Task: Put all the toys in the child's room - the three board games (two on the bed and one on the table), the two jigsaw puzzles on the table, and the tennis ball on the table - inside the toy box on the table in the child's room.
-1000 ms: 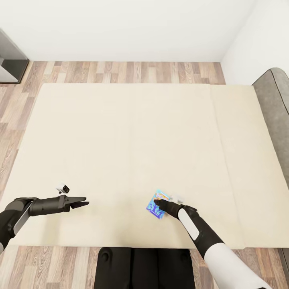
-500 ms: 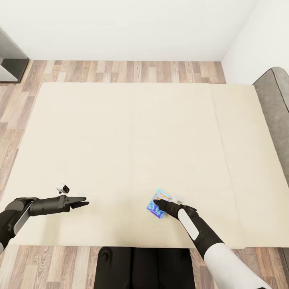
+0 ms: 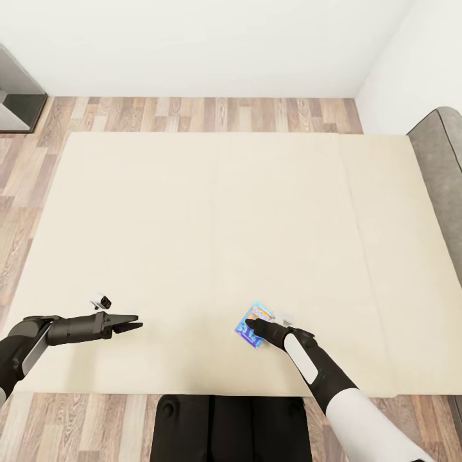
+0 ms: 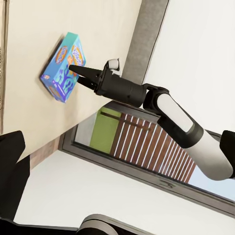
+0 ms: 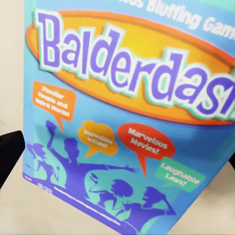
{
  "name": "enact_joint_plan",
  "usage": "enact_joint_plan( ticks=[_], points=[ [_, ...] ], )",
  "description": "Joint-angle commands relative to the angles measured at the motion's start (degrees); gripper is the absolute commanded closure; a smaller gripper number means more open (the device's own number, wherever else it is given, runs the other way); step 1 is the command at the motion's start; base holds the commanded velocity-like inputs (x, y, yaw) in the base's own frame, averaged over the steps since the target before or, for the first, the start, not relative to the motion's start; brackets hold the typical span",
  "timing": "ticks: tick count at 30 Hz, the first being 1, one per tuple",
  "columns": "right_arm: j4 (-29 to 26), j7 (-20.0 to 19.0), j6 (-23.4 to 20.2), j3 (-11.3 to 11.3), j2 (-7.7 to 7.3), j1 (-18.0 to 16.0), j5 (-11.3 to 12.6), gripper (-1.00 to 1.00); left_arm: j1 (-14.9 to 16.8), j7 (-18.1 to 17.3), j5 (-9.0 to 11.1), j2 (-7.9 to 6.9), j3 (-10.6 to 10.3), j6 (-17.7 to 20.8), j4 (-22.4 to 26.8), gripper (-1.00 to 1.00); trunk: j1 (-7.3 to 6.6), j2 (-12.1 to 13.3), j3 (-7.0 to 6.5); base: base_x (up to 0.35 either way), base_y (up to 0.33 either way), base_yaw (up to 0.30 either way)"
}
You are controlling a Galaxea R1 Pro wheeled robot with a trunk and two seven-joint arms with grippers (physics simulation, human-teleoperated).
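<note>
right gripper point(image 3: 255, 327): tips at the blue "Balderdash" board game point(image 3: 251, 325), cannot tell jaws' gap or contact | game: flat on the beige bed point(image 3: 212, 212), near its front edge | left gripper point(image 3: 131, 323): over the bed, well apart from the game, jaws wide open, empty

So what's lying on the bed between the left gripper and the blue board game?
Nothing: in the head view, only bare mattress separates the left gripper from the blue board game.
</note>
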State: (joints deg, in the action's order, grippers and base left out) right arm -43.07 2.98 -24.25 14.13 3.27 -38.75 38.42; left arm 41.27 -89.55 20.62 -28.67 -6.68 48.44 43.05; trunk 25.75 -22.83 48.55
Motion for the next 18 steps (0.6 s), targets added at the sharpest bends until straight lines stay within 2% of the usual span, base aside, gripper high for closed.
enact_joint_plan(
  ticks=[1, 18],
  points=[
    [-0.08, 0.32, -0.18, 0.09, -0.02, -0.01, 0.42, -1.0, 0.04, -0.19, 0.22, -0.08, -0.29, 0.61, -0.02, -1.0, 0.03, -0.09, 0.06, 0.0, 0.033, 0.0],
    [-0.08, 0.27, -0.18, 0.17, -0.02, -0.01, 0.42, -1.0, 0.04, -0.19, 0.21, -0.08, -0.32, 0.61, -0.06, -1.0, 0.03, -0.09, 0.06, 0.0, 0.055, 0.0]
  ],
)
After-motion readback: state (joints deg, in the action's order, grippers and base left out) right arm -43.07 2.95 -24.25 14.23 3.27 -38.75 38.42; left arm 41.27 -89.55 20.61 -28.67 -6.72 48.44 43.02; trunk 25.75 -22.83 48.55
